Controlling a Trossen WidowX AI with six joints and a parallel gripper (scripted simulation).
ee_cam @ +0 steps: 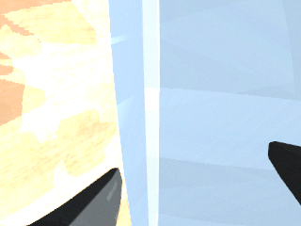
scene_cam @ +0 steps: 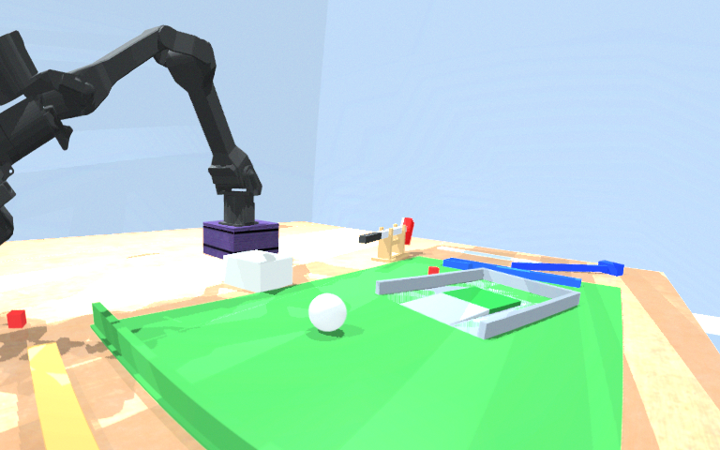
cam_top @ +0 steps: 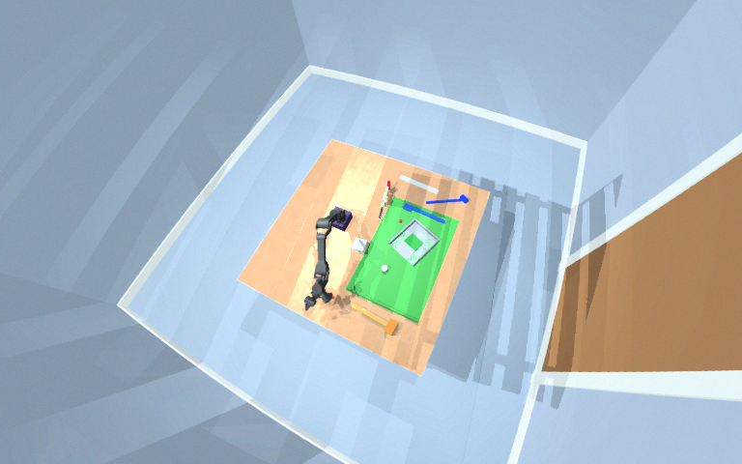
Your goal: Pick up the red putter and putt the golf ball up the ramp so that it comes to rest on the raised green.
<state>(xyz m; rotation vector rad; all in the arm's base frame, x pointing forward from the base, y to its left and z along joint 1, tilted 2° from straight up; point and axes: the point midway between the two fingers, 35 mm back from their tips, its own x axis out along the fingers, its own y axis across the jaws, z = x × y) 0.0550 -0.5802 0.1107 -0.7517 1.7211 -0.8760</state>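
Note:
The red putter (cam_top: pixel 388 185) (scene_cam: pixel 407 231) rests on a small wooden stand (scene_cam: pixel 391 249), its red head towards the back and its black grip towards the arm's side. The white golf ball (cam_top: pixel 384 268) (scene_cam: pixel 327 312) lies on the green mat (cam_top: pixel 398 293) (scene_cam: pixel 381 384). The raised green (cam_top: pixel 413 241) (scene_cam: pixel 484 299) is a small green square inside grey walls, with a pale ramp (scene_cam: pixel 439 309) on its near side. My gripper (ee_cam: pixel 196 164) is open and empty, raised near the front left table edge, far from the putter. In the exterior view it is partly cut off at the left.
A white box (cam_top: pixel 358 245) (scene_cam: pixel 258 273) stands between the arm's base and the mat. An orange-headed mallet (cam_top: pixel 390 326) lies in front of the mat. A blue bar (cam_top: pixel 428 215) and a blue club (cam_top: pixel 443 201) lie at the back. Small red cubes (scene_cam: pixel 16 319) (scene_cam: pixel 433 270) lie about.

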